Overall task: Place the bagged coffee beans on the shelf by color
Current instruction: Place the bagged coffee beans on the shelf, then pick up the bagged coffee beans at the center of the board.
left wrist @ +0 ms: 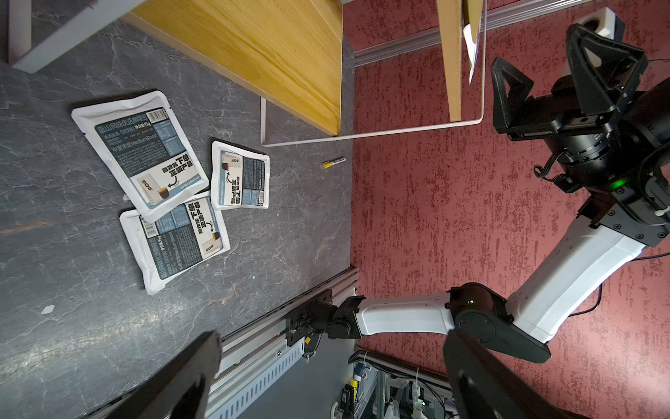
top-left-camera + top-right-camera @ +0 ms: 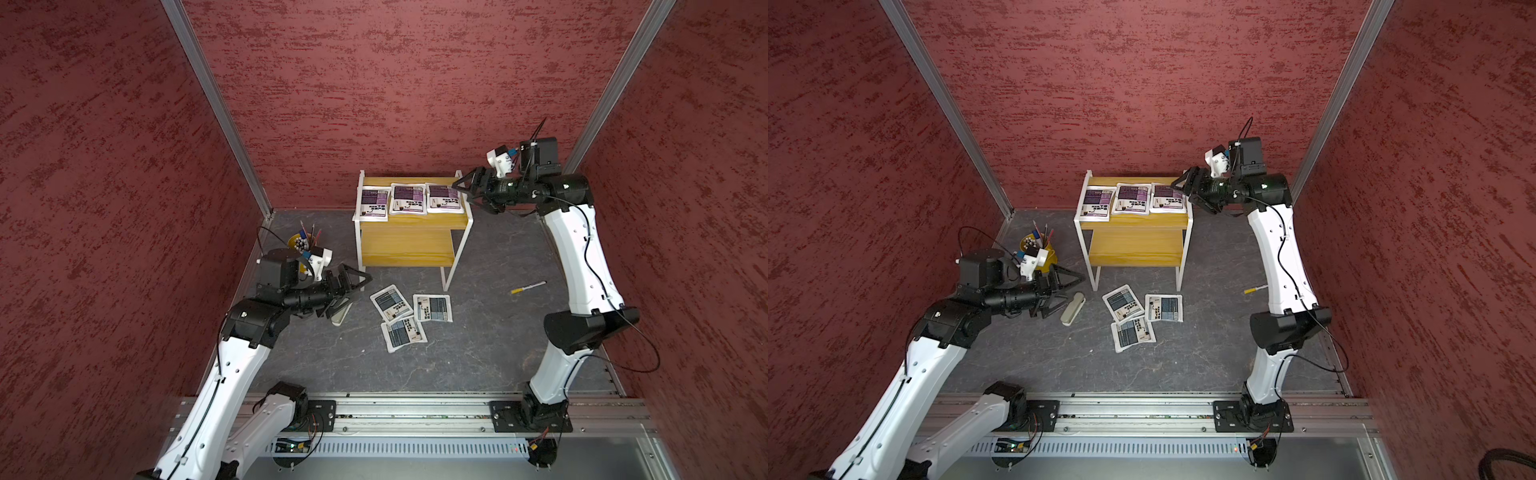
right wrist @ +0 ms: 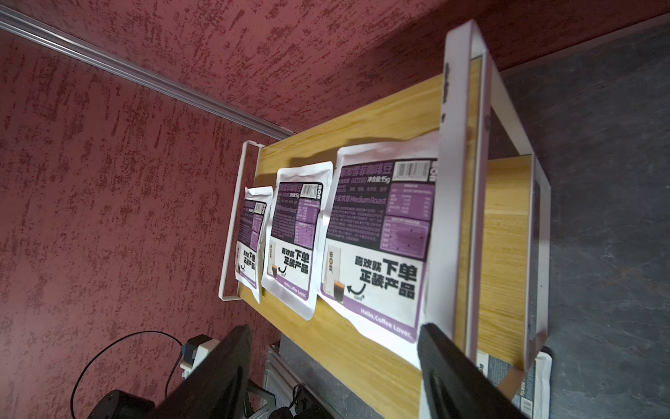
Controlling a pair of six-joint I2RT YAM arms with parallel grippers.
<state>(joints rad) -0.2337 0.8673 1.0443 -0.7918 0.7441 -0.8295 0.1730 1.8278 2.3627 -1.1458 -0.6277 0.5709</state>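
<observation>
The shelf [image 2: 411,221] stands at the back, and three purple-labelled bagged coffee beans [image 2: 408,199] lie side by side on its top board [image 3: 362,119]. Three grey-blue bags [image 2: 390,302] [image 1: 145,152] lie on the floor in front of the shelf, two of them overlapping. My right gripper [image 2: 463,192] [image 3: 335,330] is open at the right end of the top board, beside the rightmost purple bag [image 3: 380,246], and holds nothing. My left gripper [image 2: 1069,291] [image 1: 331,337] is open and empty left of the shelf's front leg, apart from the floor bags.
A grey-green case [image 2: 1072,308] lies on the floor under my left gripper. A yellow pen bucket [image 2: 301,242] stands behind it by the left wall. A yellow-capped marker [image 2: 528,287] lies right of the shelf. The lower board [image 2: 407,247] is bare. Red walls enclose three sides.
</observation>
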